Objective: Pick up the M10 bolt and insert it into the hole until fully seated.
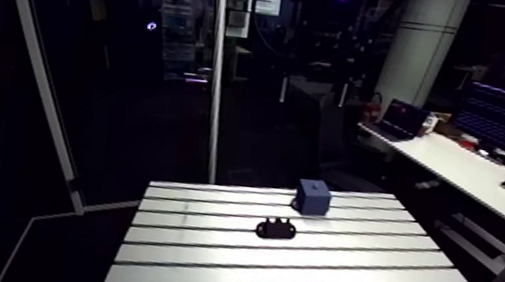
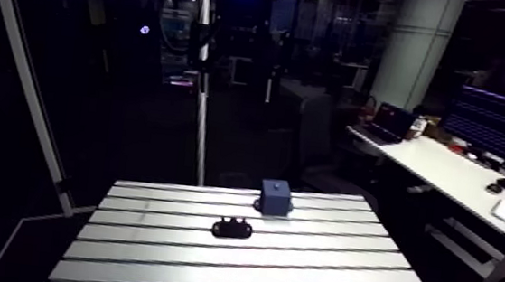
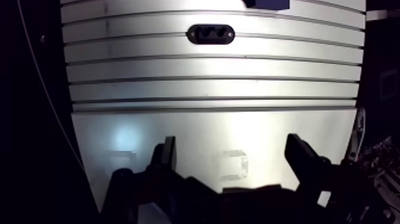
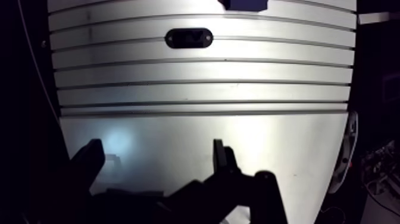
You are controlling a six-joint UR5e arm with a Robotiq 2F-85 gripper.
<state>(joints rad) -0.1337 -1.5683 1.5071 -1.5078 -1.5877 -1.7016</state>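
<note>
A small black oval holder (image 1: 276, 228) lies on the slotted aluminium table (image 1: 206, 265), with short dark stubs standing on it; I cannot make out a bolt among them. Just behind it to the right stands a blue block (image 1: 313, 196). In the wrist view the holder (image 3: 210, 33) lies far ahead of my gripper (image 3: 232, 156), and a corner of the blue block (image 3: 266, 3) shows beyond it. The gripper hangs open over the table's smooth near strip, its two dark fingers (image 3: 166, 156) wide apart with nothing between them. The arm view shows the gripper only dimly.
Several slots run across the table between the gripper and the holder. The table's left edge (image 3: 74, 128) drops into darkness. A metal frame post (image 1: 217, 75) rises behind the table's far edge.
</note>
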